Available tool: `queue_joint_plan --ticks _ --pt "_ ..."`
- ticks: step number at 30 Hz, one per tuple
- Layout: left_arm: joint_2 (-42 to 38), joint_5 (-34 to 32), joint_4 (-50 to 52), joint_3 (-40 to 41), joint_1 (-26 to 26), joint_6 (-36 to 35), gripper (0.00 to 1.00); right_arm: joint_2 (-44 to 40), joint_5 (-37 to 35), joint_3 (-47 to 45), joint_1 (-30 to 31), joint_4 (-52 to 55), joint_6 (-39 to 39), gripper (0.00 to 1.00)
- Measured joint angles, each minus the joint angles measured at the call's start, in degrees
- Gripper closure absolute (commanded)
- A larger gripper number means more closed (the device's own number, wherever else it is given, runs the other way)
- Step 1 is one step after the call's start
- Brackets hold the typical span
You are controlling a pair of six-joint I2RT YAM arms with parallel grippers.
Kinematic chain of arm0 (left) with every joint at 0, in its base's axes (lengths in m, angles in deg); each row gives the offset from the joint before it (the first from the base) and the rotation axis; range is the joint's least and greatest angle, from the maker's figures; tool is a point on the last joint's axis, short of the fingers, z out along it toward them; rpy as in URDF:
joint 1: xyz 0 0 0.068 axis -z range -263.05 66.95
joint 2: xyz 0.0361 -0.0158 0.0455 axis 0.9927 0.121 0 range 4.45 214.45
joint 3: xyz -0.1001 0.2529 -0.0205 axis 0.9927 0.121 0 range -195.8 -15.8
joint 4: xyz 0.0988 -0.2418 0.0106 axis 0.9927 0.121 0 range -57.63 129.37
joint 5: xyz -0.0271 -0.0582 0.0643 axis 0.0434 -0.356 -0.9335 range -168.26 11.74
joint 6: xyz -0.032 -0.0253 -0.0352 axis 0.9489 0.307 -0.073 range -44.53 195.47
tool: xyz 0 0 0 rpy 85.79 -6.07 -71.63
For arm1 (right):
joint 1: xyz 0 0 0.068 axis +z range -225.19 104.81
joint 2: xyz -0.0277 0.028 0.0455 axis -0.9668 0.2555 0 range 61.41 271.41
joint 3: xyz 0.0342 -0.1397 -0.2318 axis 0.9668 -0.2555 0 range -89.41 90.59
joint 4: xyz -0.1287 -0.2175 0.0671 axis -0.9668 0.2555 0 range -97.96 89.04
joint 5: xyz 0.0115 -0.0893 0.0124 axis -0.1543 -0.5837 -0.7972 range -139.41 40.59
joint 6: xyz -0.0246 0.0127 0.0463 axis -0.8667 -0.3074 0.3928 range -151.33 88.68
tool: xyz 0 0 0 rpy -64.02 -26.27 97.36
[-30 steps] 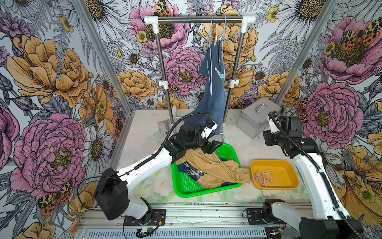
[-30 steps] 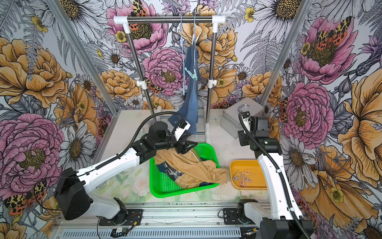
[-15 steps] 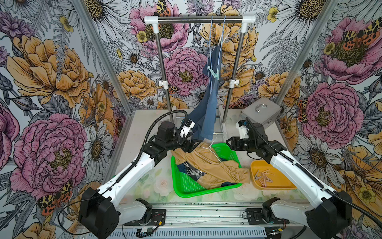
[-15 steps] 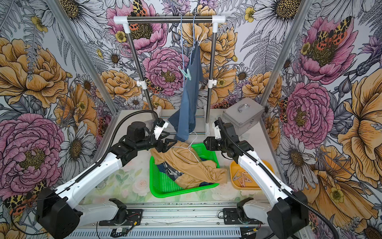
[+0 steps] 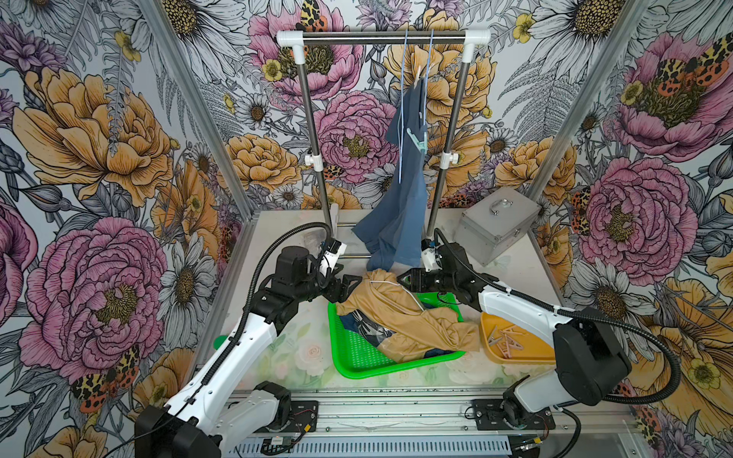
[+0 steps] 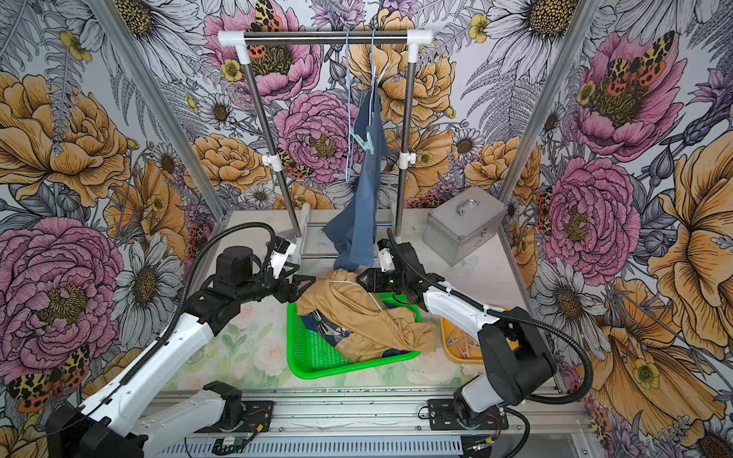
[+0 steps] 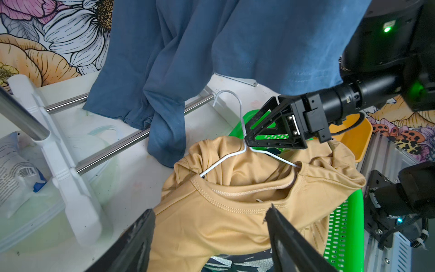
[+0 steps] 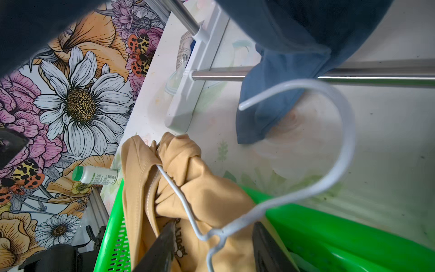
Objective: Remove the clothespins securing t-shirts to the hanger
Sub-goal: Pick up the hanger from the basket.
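A slate-blue t-shirt (image 5: 396, 206) hangs from a blue wire hanger on the rail, with a mint-green clothespin (image 5: 417, 137) (image 6: 364, 142) clipped on it. In the green basket a tan t-shirt (image 5: 396, 313) (image 7: 223, 212) lies on its white hanger (image 7: 242, 122) (image 8: 341, 141), over a dark navy t-shirt (image 5: 357, 323). My left gripper (image 5: 349, 287) (image 7: 210, 209) is open, its fingers empty above the tan t-shirt's left end. My right gripper (image 5: 404, 277) (image 8: 214, 223) is open with the white hanger's twisted neck between its fingers. No clothespin shows on the tan t-shirt.
Several loose clothespins (image 5: 505, 337) lie in the yellow tray (image 5: 515, 353) right of the green basket (image 5: 357, 357). The rail rack (image 5: 380, 35) stands at the back, a silver case (image 5: 492, 226) at the back right. A green-capped bottle (image 8: 94, 175) lies left of the basket.
My right arm has swung in from the far right down to the white hanger's neck. My left gripper has drawn back leftward to the tan t-shirt's far left end.
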Motion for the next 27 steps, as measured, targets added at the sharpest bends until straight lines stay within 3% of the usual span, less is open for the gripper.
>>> queue_joint_plan --ticks 8,16,27 --pt "-1.51 -0.17 2.12 0.0 -1.2 0.0 0.24 2.08 2.75 -3.32 1.03 -8.92 3.32 0.63" --pt "-1.33 -0.17 2.38 0.0 -1.2 0.0 0.24 -4.87 3.04 -10.4 1.18 -16.48 6.03 0.82" --pt "-0.35 -0.17 2.64 -0.09 -1.2 -0.02 0.24 -5.75 3.32 -16.92 4.46 -30.03 11.04 0.82"
